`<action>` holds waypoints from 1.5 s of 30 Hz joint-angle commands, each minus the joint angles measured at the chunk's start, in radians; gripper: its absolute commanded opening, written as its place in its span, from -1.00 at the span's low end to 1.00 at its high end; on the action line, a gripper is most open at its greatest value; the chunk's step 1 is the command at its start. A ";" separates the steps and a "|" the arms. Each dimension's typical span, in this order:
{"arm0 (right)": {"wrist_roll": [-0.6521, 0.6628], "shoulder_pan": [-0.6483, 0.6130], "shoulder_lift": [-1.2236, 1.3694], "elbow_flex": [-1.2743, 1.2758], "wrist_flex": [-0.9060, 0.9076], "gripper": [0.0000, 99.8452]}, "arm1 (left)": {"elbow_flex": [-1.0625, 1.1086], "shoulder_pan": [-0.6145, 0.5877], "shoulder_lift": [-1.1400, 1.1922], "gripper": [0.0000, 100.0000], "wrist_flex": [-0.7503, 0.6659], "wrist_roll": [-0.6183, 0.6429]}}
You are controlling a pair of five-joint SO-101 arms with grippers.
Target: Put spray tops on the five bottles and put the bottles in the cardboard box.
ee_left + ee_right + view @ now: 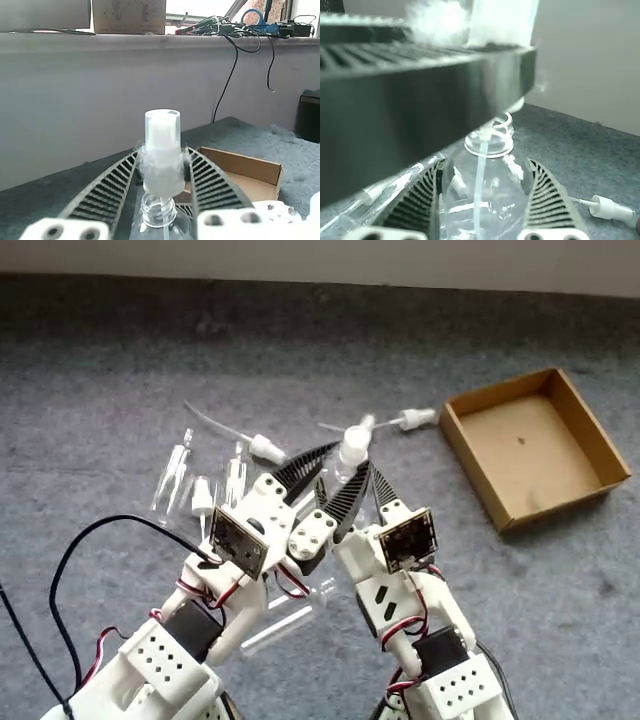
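The left gripper (162, 152) is clenched on a white spray top (162, 150). Its ribbed black fingers (107, 192) press the collar from both sides, and white fuzz shows where they meet it. The right gripper (485, 167) grasps a clear bottle (482, 200) upright by its body. The spray top stands just above the bottle's neck, with its dip tube running down inside. The right wrist view adds the neck's clear screw thread showing below the collar, so the top is not seated. In that view a finger of the left gripper also crosses broadly in front.

From the high view, the left arm (215, 625) comes in from 7 o'clock and the right arm (425, 635) from 5 o'clock. The cardboard box (530, 455) lies open at 3 o'clock of the held top, well apart from it. A loose spray top (418, 420) lies at 2 o'clock, between them. At 9 o'clock lie a lying bottle (172, 480) and a second lying bottle (236, 478), with a second loose top (266, 448) and a third loose top (203, 496) beside them. A third lying bottle (290, 618) rests at 6 o'clock, under the arms. All sit on the grey felt table (120, 370).

Print on the wrist camera boards (238, 540) is too small to read. The left wrist view adds a ledge with a brown carton (129, 15), its marks too blurred to read, and a tangle of cables (235, 25).
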 commanded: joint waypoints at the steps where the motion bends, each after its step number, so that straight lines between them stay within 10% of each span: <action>1: -0.012 -0.001 -0.001 0.105 -0.019 -0.84 | -0.044 0.028 -0.001 -0.99 0.002 -0.003; 14: 0.120 0.001 -0.045 0.101 -0.013 -0.84 | -0.079 -0.010 -0.001 -0.99 0.115 0.114; 40: -0.021 0.048 -0.242 0.059 0.166 -0.84 | 0.008 0.036 -0.012 -0.97 0.121 0.107; 45: -0.021 0.048 -0.242 0.059 0.166 -0.84 | 0.019 0.018 -0.012 -0.68 0.127 0.107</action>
